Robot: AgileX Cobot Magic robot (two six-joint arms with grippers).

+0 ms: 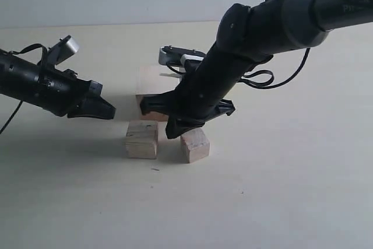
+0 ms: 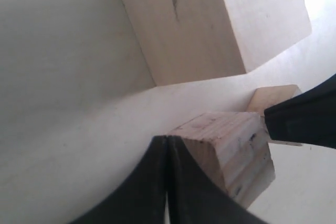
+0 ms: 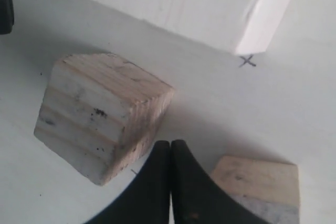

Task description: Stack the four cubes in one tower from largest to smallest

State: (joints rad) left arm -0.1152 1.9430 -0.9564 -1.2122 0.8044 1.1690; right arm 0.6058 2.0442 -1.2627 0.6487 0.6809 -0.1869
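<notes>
Exterior view. Shows three bare-wood cubes grouped on the table (image 1: 280, 190), well short of its far edge. Farthest back, the large cube (image 1: 151, 86). Just in front of it, the medium cube (image 1: 141, 139), one face square toward the camera. Beside that, across a gap, the small cube (image 1: 194, 145), turned so a vertical edge faces forward. Equal sides all round, so no long axis on any of them. Off to the side of the medium cube and clear of it, the left gripper (image 1: 108, 111), clenched on nothing. Tip-down over the gap between medium and small cubes, the right gripper (image 1: 173, 131), also pinched together and empty, its arm covering part of the large cube. Contact with either cube impossible to tell here.

Left wrist view. Brings up the left gripper (image 2: 167, 182) with both fingers pressed flat together, the medium cube (image 2: 231, 150) just beyond the tips and the large cube (image 2: 210, 19) farther off. Catches a corner of the small cube (image 2: 270, 98) peeking past the dark right gripper (image 2: 283, 121).

Right wrist view. Adds what the others miss: a pencilled cross (image 3: 247, 61) on the table by a corner of the large cube (image 3: 173, 3), and level grain bands on the side of the medium cube (image 3: 100, 114). Shows the right gripper (image 3: 170, 182) closed tight, nothing between the fingers, the medium cube to one side and the small cube (image 3: 260, 187) close on the other.
</notes>
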